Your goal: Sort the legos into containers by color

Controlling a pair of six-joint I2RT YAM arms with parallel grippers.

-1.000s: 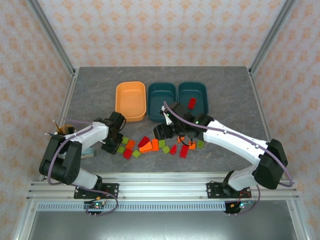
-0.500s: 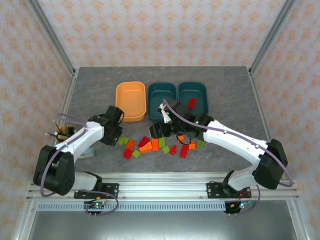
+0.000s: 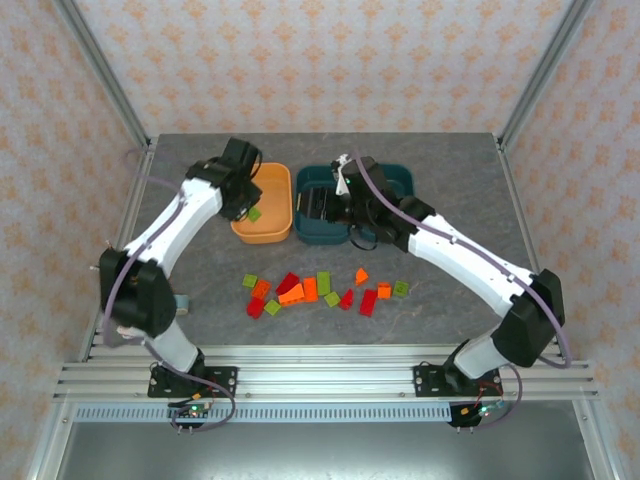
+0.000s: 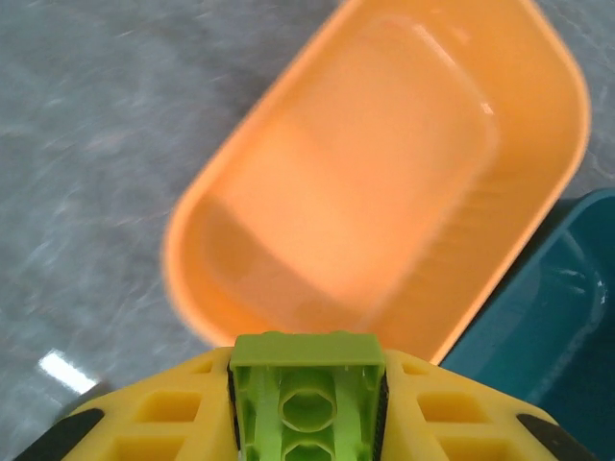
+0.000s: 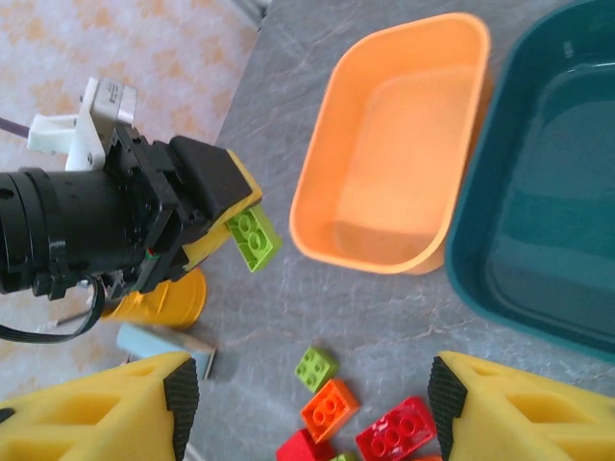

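Lego (image 4: 307, 399), lime green, sits clamped between the closed fingers of the left gripper (image 3: 250, 210), raised by the near left rim of the light orange tub (image 4: 192, 221). Right gripper (image 5: 309, 399) fingers stand apart, empty, above the middle teal tub (image 5: 471, 240); other legos (image 3: 310, 290) lie nearer on the table (image 3: 200, 270).

- Tubs, upper middle of the frame: three in all, one light orange tub (image 3: 275, 205) and two dark teal tubs (image 3: 325, 237).
- Loose legos at centre, about fourteen: four red bricks (image 3: 369, 302), five orange bricks (image 3: 310, 289), five lime green bricks (image 3: 323, 283).
- One further green brick (image 4: 307, 384), pinched in the left gripper (image 3: 252, 212).
- Robot arms (image 3: 470, 270): two.
- Yellow cup (image 5: 159, 298): one.
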